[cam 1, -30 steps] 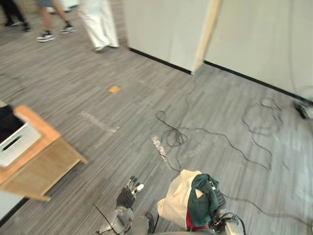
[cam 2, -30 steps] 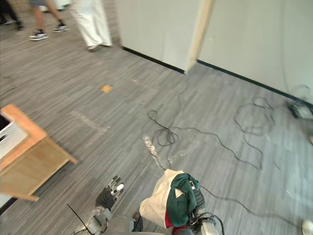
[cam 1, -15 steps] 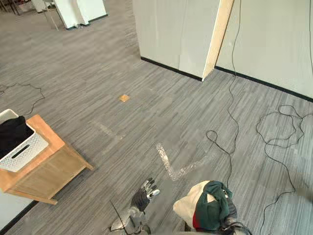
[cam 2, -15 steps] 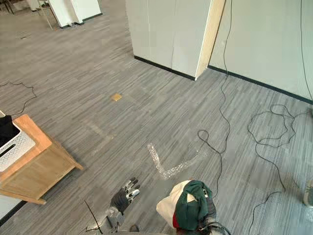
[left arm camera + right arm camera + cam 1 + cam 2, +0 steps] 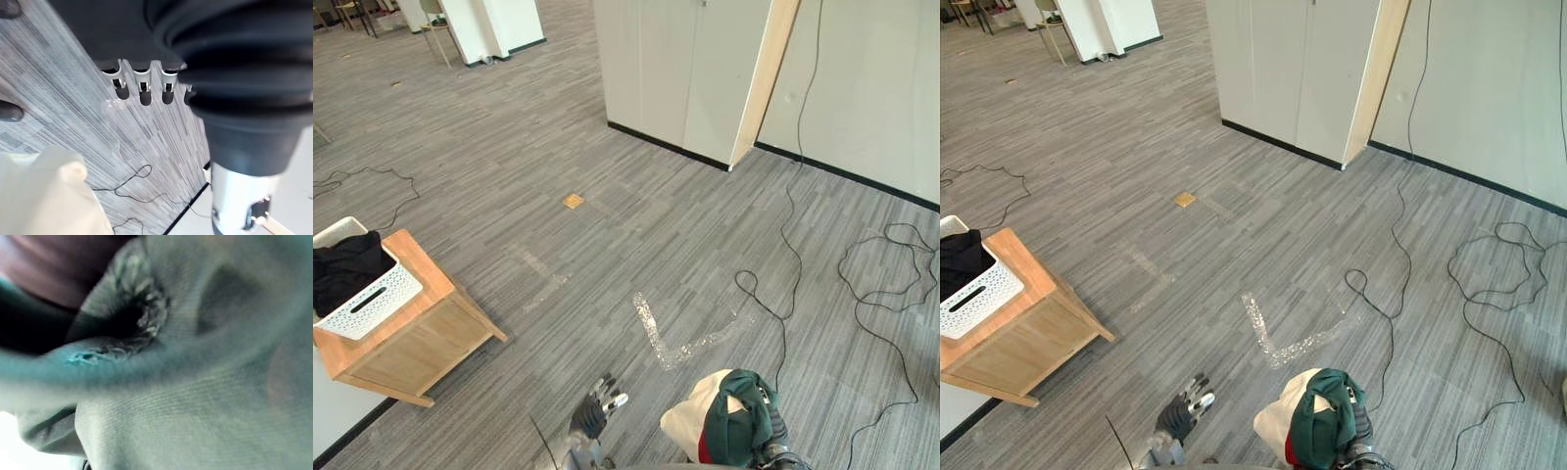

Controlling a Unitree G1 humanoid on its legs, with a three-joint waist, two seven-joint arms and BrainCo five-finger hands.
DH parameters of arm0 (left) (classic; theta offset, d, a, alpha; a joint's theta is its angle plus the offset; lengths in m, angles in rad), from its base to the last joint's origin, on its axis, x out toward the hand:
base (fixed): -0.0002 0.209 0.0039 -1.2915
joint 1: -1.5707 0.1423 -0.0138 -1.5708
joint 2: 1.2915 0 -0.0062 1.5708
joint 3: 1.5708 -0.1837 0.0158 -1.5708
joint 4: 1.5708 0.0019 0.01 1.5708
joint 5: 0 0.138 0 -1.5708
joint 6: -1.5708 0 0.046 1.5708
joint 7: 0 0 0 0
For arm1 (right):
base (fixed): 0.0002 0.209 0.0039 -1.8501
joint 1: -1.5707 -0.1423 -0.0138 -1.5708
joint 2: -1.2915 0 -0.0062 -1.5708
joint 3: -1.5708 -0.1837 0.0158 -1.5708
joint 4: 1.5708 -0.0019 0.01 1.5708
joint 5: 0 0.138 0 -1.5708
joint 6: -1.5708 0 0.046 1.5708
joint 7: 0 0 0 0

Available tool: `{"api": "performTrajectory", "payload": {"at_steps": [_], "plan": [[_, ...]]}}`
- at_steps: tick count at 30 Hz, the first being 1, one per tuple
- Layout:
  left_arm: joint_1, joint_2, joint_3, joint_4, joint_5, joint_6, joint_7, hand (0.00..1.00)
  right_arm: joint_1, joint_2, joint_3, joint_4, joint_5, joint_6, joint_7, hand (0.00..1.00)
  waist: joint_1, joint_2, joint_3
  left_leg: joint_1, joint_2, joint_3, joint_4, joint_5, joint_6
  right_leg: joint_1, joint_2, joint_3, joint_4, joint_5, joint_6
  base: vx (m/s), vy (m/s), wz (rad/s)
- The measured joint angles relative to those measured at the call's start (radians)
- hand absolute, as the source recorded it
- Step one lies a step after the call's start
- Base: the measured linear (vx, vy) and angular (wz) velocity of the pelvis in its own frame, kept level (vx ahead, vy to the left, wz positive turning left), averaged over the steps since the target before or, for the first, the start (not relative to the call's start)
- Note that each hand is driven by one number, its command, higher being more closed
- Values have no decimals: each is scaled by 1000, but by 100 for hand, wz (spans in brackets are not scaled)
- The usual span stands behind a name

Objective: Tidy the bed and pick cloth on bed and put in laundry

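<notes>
1. Looking down, I see a bundle of cream, dark green and red cloth (image 5: 724,426) draped over the right robot hand (image 5: 772,432). The cloth hides it, so I cannot tell its grip.
2. The left robot hand (image 5: 594,409) hangs just beside the bundle, loosely spread and holding nothing.
3. Well apart on my left, a white perforated plastic laundry basket (image 5: 374,299) with black fabric (image 5: 347,269) inside sits on a low wooden table (image 5: 421,338).

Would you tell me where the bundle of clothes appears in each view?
Left eye view: bundle of clothes, bottom edge, right of centre.
Right eye view: bottom edge, centre.
Left wrist view: pale cloth over floor.
Right wrist view: green fabric, close.
Landmark: floor tape mark beyond it.
</notes>
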Motion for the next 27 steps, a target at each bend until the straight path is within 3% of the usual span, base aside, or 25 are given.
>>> {"api": "performTrajectory", "payload": {"at_steps": [2,3,5,7,8,12,13,14,15,16,17,18,19,21,22,24,25,27], "plan": [[0,-1,25,0,0,5,28,0,-2,-10,20,-23,-24,19,4,100,2,1,-3,-36,20,17,109,-53,-22,-35,-3,5,72,-58,-17,80,7,-5],[-2,8,48,-13,0,5,48,0,-4,-9,36,-35,-27,23,15,100,0,-16,12,-96,34,70,260,-66,-40,-32,-15,7,95,-81,-23,77,-21,0],[-35,15,77,-16,0,-2,68,0,2,-22,37,-42,-28,23,42,100,-5,-32,34,-200,81,145,524,-41,-73,-12,-33,-8,125,-98,-24,86,-69,11],[-43,9,111,-8,1,-1,74,0,1,-47,32,-45,-28,24,49,100,-5,-27,64,-244,100,174,657,-70,-61,48,-42,-11,142,-120,-35,185,-8,13],[-33,-2,111,-6,9,3,74,0,-2,-61,7,-45,-27,25,48,100,-5,-15,71,-248,84,182,638,-113,-27,76,-55,-14,150,-145,-36,172,60,10],[-10,-16,136,-7,42,-14,62,0,-23,-76,-8,-45,-31,39,49,100,8,5,73,-279,26,224,392,-109,-18,93,-65,1,163,-202,-7,149,137,-9],[-5,-21,146,-12,50,-18,62,0,-23,-79,-8,-45,-33,41,50,100,13,9,71,-280,26,225,379,-104,6,94,-58,9,174,-219,-2,208,245,-44],[1,-21,165,-20,74,-22,63,0,-20,-78,-9,-45,-34,49,52,100,31,-9,61,-283,15,228,402,-101,77,93,-72,33,202,-254,6,265,251,-37],[5,-13,182,-18,97,-17,67,0,-8,-69,-5,-45,-35,55,55,100,36,-41,37,-276,-18,246,392,-121,93,86,-113,28,222,-283,4,303,236,-26],[0,-10,183,-13,105,-11,71,0,-2,-68,-5,-46,-34,55,58,100,32,-42,22,-271,-36,252,372,-131,96,63,-130,25,286,-285,7,374,198,-3],[-10,-16,184,-3,105,10,87,0,-8,-70,-5,-47,-32,58,69,100,26,-64,18,-256,-60,257,353,-142,113,-48,-177,28,506,-264,13,397,211,10],[-19,-2,186,10,96,22,93,0,-12,-59,-6,-50,-32,58,70,100,18,-75,27,-216,-88,254,318,-143,116,-143,-229,37,722,-189,17,473,257,15],[-27,4,188,16,94,25,101,0,-12,-52,-5,-50,-32,58,70,100,15,-82,36,-186,-99,247,301,-146,122,-181,-247,45,826,-136,9,384,213,26],[-35,16,192,62,90,28,140,0,0,-29,-2,-56,-50,59,70,100,-8,-78,57,-59,-109,205,254,-163,136,-228,-225,51,975,-180,8,437,120,35],[-35,15,192,68,84,30,149,0,7,-26,-2,-64,-53,59,70,100,-10,-77,58,-28,-108,191,234,-163,135,-237,-208,47,964,-201,10,537,75,51],[-40,7,193,86,76,34,150,0,17,-26,-2,-83,-54,52,75,100,-27,-56,67,45,-71,129,181,-162,133,-295,-128,-10,763,-252,-5,476,6,74],[-42,4,193,92,76,36,150,0,17,-26,-4,-83,-54,50,77,100,-31,-48,72,53,-57,110,176,-160,131,-309,-111,-18,680,-250,-4,412,-57,101],[-48,0,199,125,76,38,148,0,22,-23,-12,-84,-53,41,91,100,-40,-38,82,75,-32,56,167,-159,114,-344,-94,13,445,-179,7,374,-104,99]]}}
